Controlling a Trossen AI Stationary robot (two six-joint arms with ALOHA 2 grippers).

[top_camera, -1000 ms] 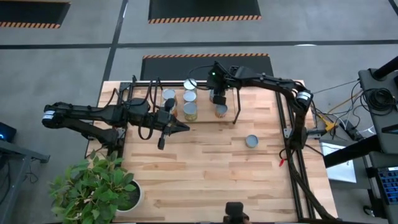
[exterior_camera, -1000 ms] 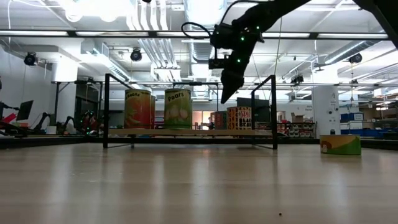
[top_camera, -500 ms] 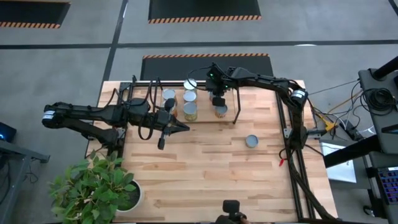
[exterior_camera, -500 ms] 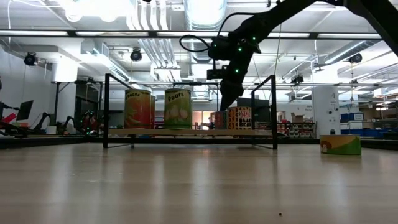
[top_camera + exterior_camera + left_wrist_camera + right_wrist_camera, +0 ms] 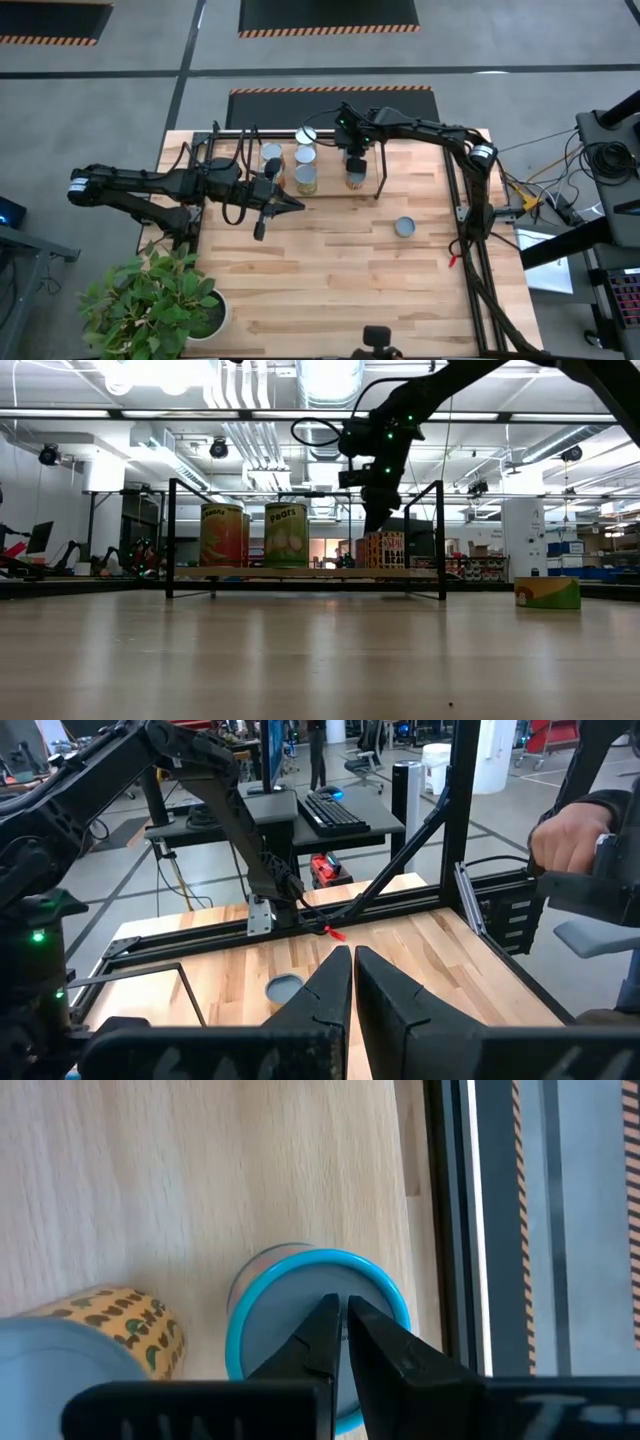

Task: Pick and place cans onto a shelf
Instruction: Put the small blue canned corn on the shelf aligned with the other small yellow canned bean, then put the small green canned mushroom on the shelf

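Observation:
The shelf (image 5: 330, 165) stands at the table's far side, a wooden board in a black rod frame (image 5: 300, 572). Several cans stand on it, among them an orange one (image 5: 222, 535) and a green "Pears" one (image 5: 286, 535). My right gripper (image 5: 341, 1315) is shut and points down right over the blue-rimmed top of a can (image 5: 385, 1295) at the shelf's right end; it also shows in the high view (image 5: 355, 172). One can (image 5: 404, 227) stands alone on the table. My left gripper (image 5: 297, 205) is shut and empty, just near of the shelf. My right gripper's shut fingertips (image 5: 322, 1320) point down at the middle of the can's round top (image 5: 270, 1310), from above. The can stands upright on the shelf board. I cannot tell whether the fingertips touch the top or hover just above it.
A tan-labelled can (image 5: 100, 1330) stands close beside the blue-rimmed one. A potted plant (image 5: 160, 300) stands at the near left corner. A black frame (image 5: 465, 200) runs along the table's right edge. A person's hand (image 5: 565, 830) shows at the table's near edge.
My right gripper has gone a little down and toward the table's near edge, from beside the can at the shelf's right end to right over its top. My left arm has kept still.

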